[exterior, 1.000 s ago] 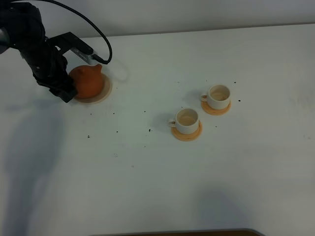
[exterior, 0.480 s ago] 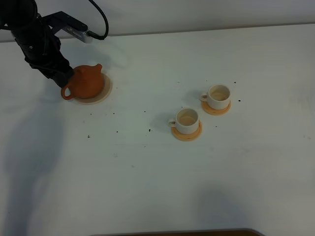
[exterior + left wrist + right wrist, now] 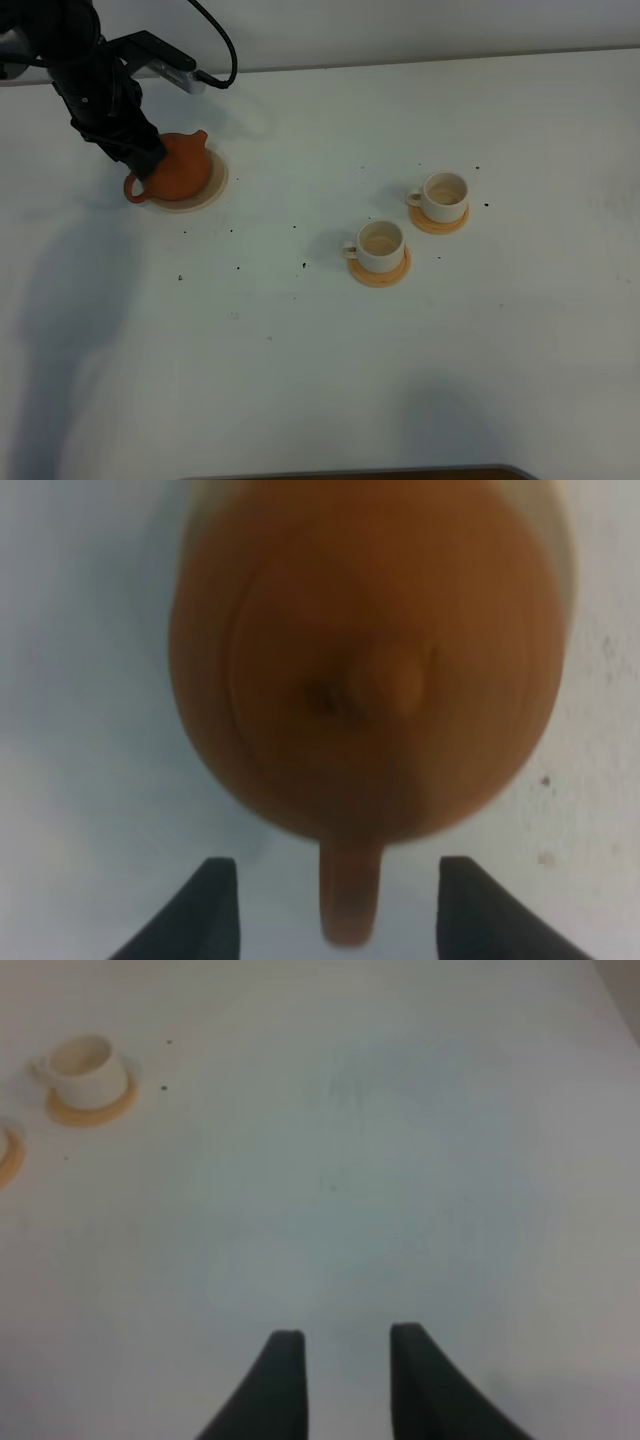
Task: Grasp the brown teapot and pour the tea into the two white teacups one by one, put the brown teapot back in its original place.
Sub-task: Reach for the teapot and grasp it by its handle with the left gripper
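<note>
The left claw stands wide, its two dark fingers on either side of the brown teapot's loop handle. White table shows in the gap on each side, so neither finger touches the handle. In the high view the left claw hangs low over the handle side of the brown teapot, with the black arm rising behind it.

The brown teapot sits upright on the cream saucer, lid on, its small knob blurred in the wrist view. Its long axis runs from handle to spout. The handle points toward the near edge of the table and away from the cups. The spout points toward the far edge, angled slightly to the cups' side.

Well apart from the teapot, on its spout side, stand the two white teacups, each on an orange coaster. The nearer teacup is closer to the teapot than the farther teacup. Both are upright, and their insides look pale tan. Dark specks dot the white table between teapot and cups.

The right claw hangs over bare table with a narrow gap between its fingers, holding nothing.
</note>
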